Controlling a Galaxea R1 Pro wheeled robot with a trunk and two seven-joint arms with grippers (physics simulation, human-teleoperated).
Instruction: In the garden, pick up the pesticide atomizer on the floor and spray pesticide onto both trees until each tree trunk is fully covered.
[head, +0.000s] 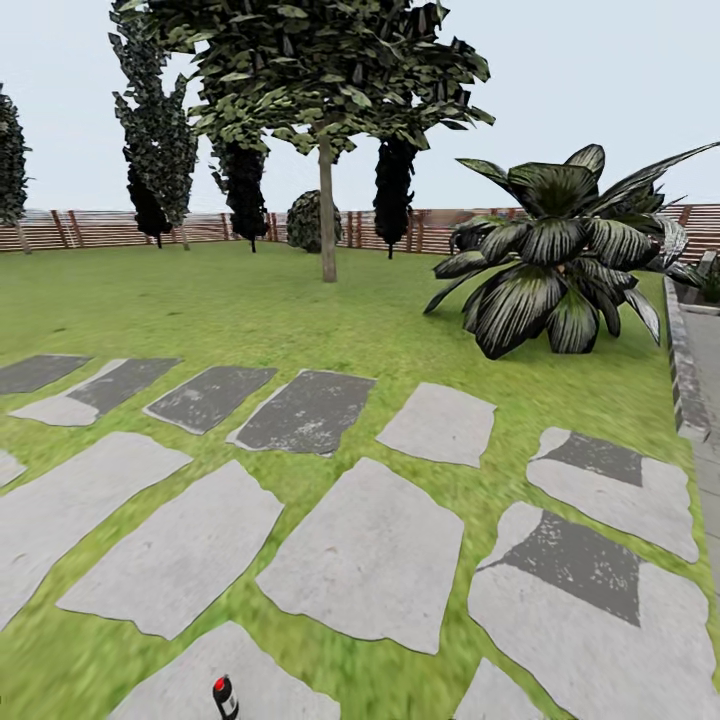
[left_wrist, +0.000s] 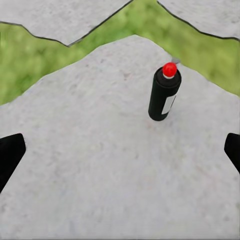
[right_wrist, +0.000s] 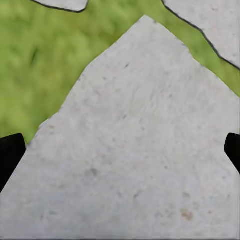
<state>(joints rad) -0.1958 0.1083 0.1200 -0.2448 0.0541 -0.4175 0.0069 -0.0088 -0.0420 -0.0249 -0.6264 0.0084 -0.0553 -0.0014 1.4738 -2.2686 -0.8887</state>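
The pesticide atomizer (head: 225, 697), a black can with a red cap, stands upright on a grey paving stone at the bottom edge of the head view. In the left wrist view the atomizer (left_wrist: 164, 95) stands some way ahead of my left gripper (left_wrist: 120, 155). That gripper is open, its black fingertips (left_wrist: 10, 159) wide apart, with nothing between them. My right gripper (right_wrist: 120, 155) is open too, over a bare stone (right_wrist: 135, 150) beside grass. A tree with a bare pale trunk (head: 327, 210) rises far across the lawn of the garden (head: 200, 300).
Grey stepping stones (head: 370, 550) cross the grass in the foreground. A broad-leaved dark plant (head: 560, 260) stands at the right near a stone kerb (head: 685, 370). Dark cypresses (head: 393, 190) and a round bush (head: 308, 220) line the brown slat fence (head: 90, 228) at the back.
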